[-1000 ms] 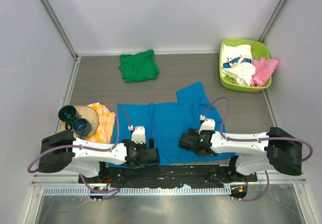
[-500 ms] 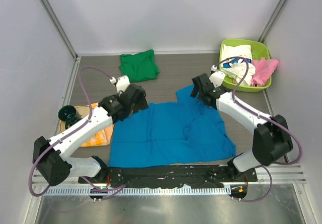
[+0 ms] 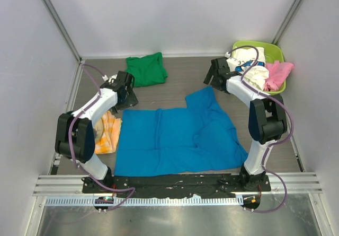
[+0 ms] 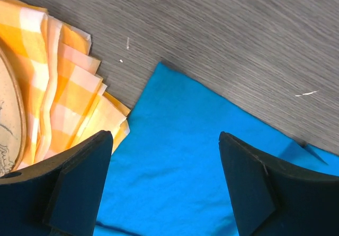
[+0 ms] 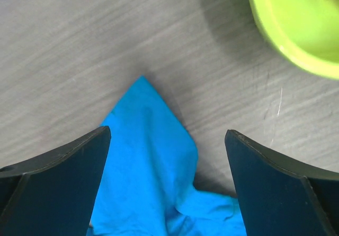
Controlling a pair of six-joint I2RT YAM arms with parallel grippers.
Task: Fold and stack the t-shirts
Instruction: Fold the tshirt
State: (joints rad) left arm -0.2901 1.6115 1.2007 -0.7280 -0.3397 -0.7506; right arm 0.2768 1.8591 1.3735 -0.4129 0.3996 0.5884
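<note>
A bright blue t-shirt (image 3: 175, 138) lies spread flat in the middle of the table. My left gripper (image 3: 125, 93) hovers open above its far left corner (image 4: 175, 156), nothing between the fingers. Over the tip of the far sleeve (image 5: 151, 156), my right gripper (image 3: 214, 76) is open too and holds nothing. A folded green t-shirt (image 3: 145, 69) lies at the back. White (image 3: 249, 66) and pink (image 3: 276, 74) t-shirts are bunched in a lime basket (image 3: 275, 49).
An orange-yellow checked cloth (image 3: 108, 132) lies left of the blue shirt, also in the left wrist view (image 4: 69, 103), with a plate rim (image 4: 10, 124) on it. The lime basket's rim (image 5: 296, 34) is close on my right gripper's right. Walls enclose the table.
Both arms have swung from the blue shirt's near edge to its far corners, left arm to the back left, right arm to the back right beside the basket. The shirt lies as before.
</note>
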